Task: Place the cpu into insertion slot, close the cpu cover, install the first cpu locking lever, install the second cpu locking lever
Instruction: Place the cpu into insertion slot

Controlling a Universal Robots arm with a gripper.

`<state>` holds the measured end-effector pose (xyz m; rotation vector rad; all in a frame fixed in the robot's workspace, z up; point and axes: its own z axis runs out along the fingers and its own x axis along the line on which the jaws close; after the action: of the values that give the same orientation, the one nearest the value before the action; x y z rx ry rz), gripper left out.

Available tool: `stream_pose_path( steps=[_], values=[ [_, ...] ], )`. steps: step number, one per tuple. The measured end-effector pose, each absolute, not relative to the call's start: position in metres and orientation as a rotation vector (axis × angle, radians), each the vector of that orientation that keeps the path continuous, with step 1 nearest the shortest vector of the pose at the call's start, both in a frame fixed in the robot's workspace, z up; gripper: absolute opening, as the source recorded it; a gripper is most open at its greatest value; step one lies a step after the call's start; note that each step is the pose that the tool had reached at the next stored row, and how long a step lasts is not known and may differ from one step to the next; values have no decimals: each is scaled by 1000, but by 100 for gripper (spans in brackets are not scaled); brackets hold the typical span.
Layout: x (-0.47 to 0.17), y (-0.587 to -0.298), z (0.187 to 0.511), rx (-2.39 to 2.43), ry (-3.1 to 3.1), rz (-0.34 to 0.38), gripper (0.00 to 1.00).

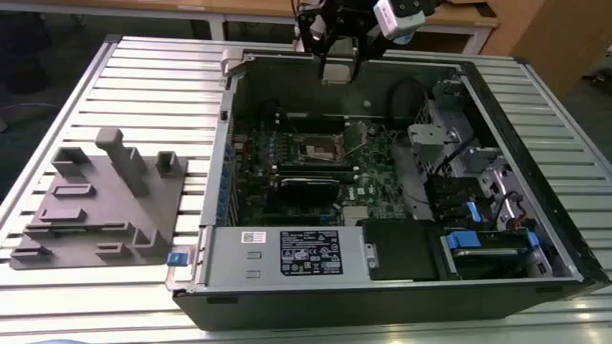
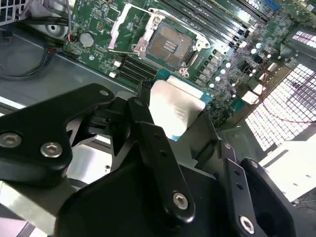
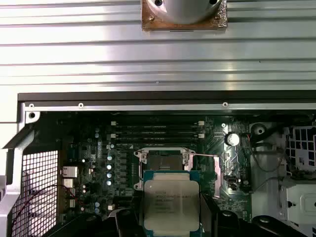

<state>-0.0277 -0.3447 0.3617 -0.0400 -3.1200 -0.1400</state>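
Note:
My gripper (image 1: 336, 70) hangs over the far rim of the open computer case (image 1: 206, 215), shut on the cpu (image 3: 171, 201), a flat square chip with a silver-grey top. In both wrist views the black fingers (image 3: 129, 223) clamp the cpu (image 2: 178, 109) on two opposite edges. The insertion slot (image 1: 323, 149) lies on the green motherboard below and ahead, its dark centre bare (image 3: 163, 162) inside a silvery rim (image 2: 168, 47). The cpu cover (image 2: 120, 29) stands swung open at one side of the slot. A thin locking lever (image 3: 207, 156) sticks out beside the slot.
The case stands on a slatted aluminium table (image 1: 143, 79). At the exterior view's left lies a grey fixture plate (image 1: 105, 208). Inside the case sit a labelled power supply (image 1: 287, 252), drive cages (image 1: 478, 179) and cables (image 1: 411, 93) at the right, and long memory slots (image 3: 157, 129).

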Motion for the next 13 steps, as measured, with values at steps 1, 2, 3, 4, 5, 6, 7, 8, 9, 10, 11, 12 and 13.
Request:
stream_pose_path(
  steps=[1,2,3,4,5,6,7,8,9,10,11,12,13],
  values=[
    [-28,-345,362,-40,-3120,-140,54],
    [-28,-345,362,-40,-3120,-140,54],
    [-28,-345,362,-40,-3120,-140,54],
    [-28,-345,362,-40,-3120,-140,54],
    [-28,-345,362,-40,-3120,-140,54],
    [-28,-345,362,-40,-3120,-140,54],
    [-28,-345,362,-40,-3120,-140,54],
    [-28,-345,361,-40,-3120,-140,54],
    [-28,-345,361,-40,-3120,-140,54],
    [-28,-345,360,-40,-3120,-140,54],
    [-28,-345,360,-40,-3120,-140,54],
    [-28,-345,359,-40,-3120,-140,54],
    [-28,-345,358,-40,-3120,-140,54]
  ],
)
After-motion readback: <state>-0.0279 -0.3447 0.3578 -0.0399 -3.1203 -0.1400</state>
